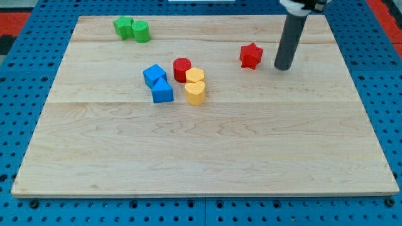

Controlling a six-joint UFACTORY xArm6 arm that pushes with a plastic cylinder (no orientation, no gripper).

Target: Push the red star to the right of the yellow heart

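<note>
The red star [250, 55] lies on the wooden board [207, 157] in the upper right part of the view. My tip [283, 66] stands just to the star's right, a small gap apart. The yellow heart [196, 93] lies near the board's middle, left of and below the star. A second yellow block [195, 76] touches the heart's top side.
A red cylinder [182, 68] sits just left of the upper yellow block. Two blue blocks [154, 75] [162, 91] lie left of the yellow ones. Two green blocks [124, 27] [141, 31] lie at the top left. Blue pegboard [25, 94] surrounds the board.
</note>
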